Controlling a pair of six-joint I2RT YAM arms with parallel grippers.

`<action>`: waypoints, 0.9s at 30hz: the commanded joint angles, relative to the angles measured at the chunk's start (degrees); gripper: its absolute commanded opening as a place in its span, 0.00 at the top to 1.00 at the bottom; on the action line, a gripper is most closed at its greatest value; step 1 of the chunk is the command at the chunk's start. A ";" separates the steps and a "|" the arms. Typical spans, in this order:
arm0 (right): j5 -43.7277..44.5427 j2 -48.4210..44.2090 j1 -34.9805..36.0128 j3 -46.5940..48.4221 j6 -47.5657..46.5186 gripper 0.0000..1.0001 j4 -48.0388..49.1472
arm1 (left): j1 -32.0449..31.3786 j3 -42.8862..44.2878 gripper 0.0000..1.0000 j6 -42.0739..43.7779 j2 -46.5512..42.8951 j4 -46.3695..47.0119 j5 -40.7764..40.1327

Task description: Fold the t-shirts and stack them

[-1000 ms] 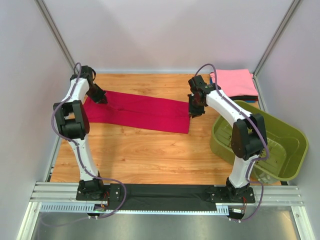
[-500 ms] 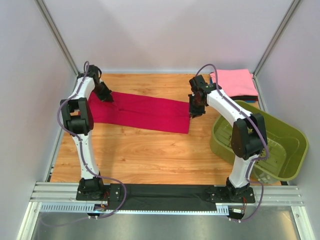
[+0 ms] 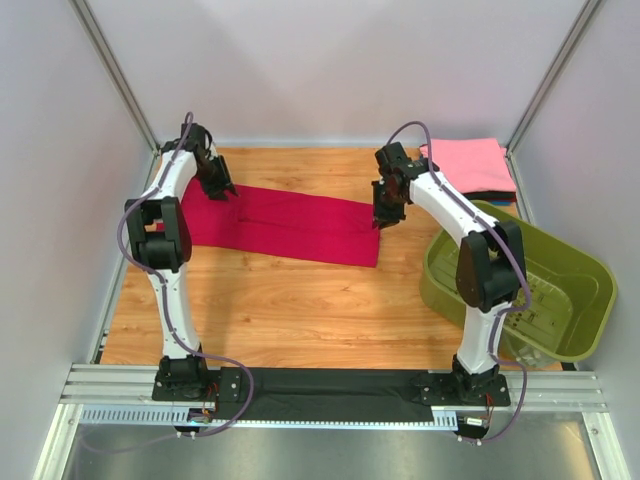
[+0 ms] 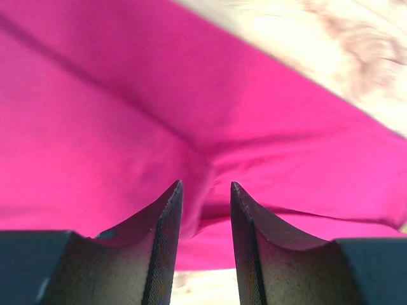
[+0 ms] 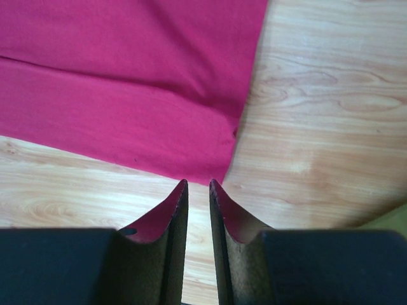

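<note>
A deep crimson-red t-shirt (image 3: 290, 225) lies as a long folded strip across the back of the wooden table (image 3: 280, 310). My left gripper (image 3: 222, 190) is over the strip's far edge near its left end. In the left wrist view the gripper (image 4: 206, 184) is open a little, with the crimson cloth (image 4: 127, 114) just beyond its tips and nothing held. My right gripper (image 3: 385, 218) is at the strip's right end. In the right wrist view the gripper (image 5: 198, 182) is narrowly open and empty, at the shirt's (image 5: 127, 63) near right corner. A folded pink t-shirt (image 3: 465, 160) tops a stack at the back right, with darker folded cloth under it.
An olive-green plastic basket (image 3: 590, 290) stands at the right, close to the right arm. White walls and metal posts close in the table on three sides. A black cloth strip (image 3: 330, 385) lies along the near rail between the arm bases.
My left gripper has moved right and toward the back along the shirt's far edge, away from the left end. My right gripper has shifted slightly toward the back.
</note>
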 commanded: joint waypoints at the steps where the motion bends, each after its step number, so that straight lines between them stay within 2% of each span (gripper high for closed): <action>1: -2.42 2.74 -0.07 3.36 -0.04 0.78 0.97 | 1.47 2.83 0.56 0.71 -4.77 -4.83 -8.41; 6: -7.87 10.63 -0.07 9.07 -2.33 0.78 4.05 | 6.13 -0.77 0.55 -4.83 -4.51 -9.32 -13.52; 12: -4.09 18.55 0.02 17.24 -1.89 0.78 2.91 | 7.63 -0.34 0.55 -6.60 -0.82 -10.38 -16.69; 16: 0.81 21.11 0.02 17.26 -1.01 0.78 0.98 | 7.63 3.96 0.55 -7.56 3.57 -10.20 -15.72; 21: 2.59 17.26 0.02 8.04 0.92 0.80 3.34 | 7.54 8.28 0.55 -9.23 8.84 -9.15 -12.92; 27: 6.81 12.24 0.28 -1.72 7.24 0.80 4.67 | 7.19 9.33 0.55 -10.64 10.96 1.83 -6.59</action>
